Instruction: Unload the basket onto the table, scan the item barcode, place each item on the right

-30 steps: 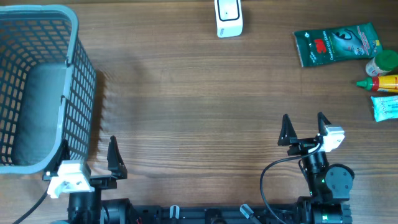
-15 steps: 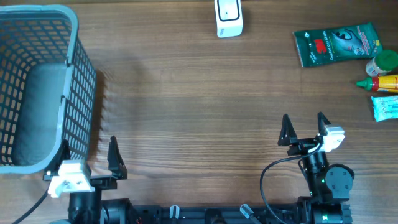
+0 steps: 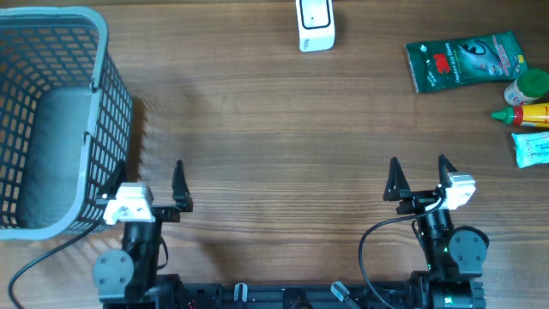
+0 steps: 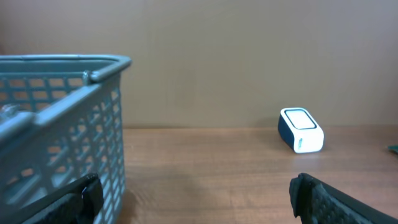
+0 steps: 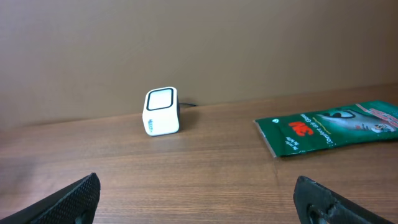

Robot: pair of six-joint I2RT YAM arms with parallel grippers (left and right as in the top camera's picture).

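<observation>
We hold our left hand [image 3: 153, 174] and right hand [image 3: 418, 167] spread wide, both empty; the barcode scanner [image 3: 315, 24] stands well apart across the table [image 3: 274, 129].

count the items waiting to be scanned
4, all at the overhead view's right edge: a green 3M packet, a green-capped bottle beside it, a yellow bottle below that, a teal tube lowest. Others may lie outside the frame.

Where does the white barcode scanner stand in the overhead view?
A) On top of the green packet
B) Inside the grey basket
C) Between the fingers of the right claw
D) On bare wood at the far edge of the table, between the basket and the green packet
D: the white scanner stands alone on the wood, right of the grey basket and left of the green packet.
</observation>
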